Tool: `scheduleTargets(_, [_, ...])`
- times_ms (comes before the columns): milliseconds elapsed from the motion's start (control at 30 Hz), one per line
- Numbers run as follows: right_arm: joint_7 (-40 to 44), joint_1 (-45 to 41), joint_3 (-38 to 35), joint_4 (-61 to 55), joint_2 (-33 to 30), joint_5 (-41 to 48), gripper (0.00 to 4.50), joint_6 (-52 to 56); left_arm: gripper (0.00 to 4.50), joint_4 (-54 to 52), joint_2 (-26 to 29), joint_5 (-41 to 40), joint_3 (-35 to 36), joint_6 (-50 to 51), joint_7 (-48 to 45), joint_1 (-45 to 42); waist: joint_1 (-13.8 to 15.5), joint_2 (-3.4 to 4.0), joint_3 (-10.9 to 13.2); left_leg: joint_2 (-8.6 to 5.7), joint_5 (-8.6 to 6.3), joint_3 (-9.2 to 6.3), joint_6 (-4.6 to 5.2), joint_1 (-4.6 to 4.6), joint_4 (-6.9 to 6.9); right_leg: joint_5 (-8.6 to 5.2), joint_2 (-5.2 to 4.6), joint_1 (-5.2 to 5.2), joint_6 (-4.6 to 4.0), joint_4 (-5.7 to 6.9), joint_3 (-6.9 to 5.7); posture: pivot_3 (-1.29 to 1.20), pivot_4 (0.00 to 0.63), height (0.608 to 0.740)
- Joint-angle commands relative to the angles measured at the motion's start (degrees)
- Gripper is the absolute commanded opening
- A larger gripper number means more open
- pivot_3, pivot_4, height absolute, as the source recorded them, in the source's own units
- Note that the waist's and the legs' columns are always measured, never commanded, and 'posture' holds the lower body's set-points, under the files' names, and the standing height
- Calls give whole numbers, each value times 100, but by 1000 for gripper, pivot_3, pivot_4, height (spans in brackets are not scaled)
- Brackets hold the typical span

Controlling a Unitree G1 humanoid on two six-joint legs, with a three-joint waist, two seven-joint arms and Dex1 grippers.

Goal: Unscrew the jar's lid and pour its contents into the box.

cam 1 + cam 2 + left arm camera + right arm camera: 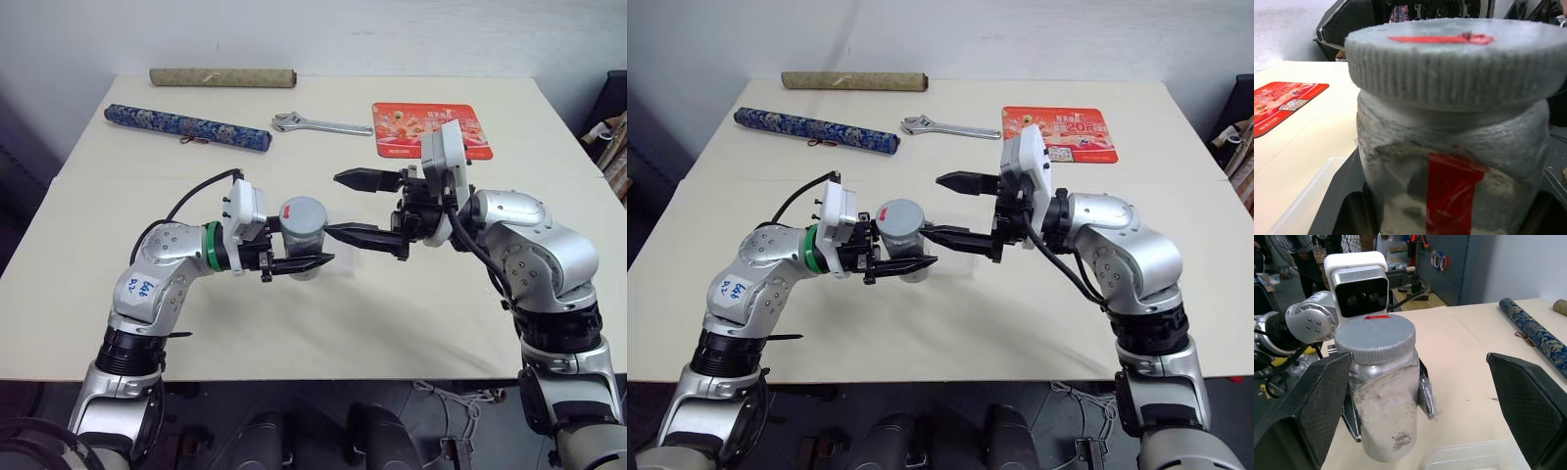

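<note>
Clearly the jar [1382,411] looks frosted and greyish rather than clear, a tall cylinder with a strip of red on its side and dusty smears on the glass. Its lid [1375,339] is a ribbed grey screw cap, as wide as the jar, with a small red mark on top, and it sits on the jar. The jar is held upright above the surface [323,313], at the middle of the scene, clamped around its lower body by the left tool [299,262]. Facing it from the other side, the right tool [345,206] stands wide, one finger [364,180] above and one [358,234] just beside the jar, neither seen to touch the lid. Below the jar lies the box [1475,458], a translucent white container. Farther back on the surface lie a wrench [318,123], a red mat [428,128], a blue patterned scroll [186,126] and a tan scroll [222,76].
</note>
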Motion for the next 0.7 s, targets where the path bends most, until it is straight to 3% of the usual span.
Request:
scheduleTargets(33, [91,-30,-182,-366,-28,399,4477,182,2383,-247,33,-42,15,-40,-37,-12,0,0,0,0,0,0,0,0,0,0,0,0,0,0,0,0,150,740])
scheduleTargets(700, [-140,-399,623,-293,609,-288,4477,-203,2383,-160,-18,30,-31,-163,-95,100,-7,0,0,-1,1,0,0,0,0,0,1,0,0,1,0,0,150,740])
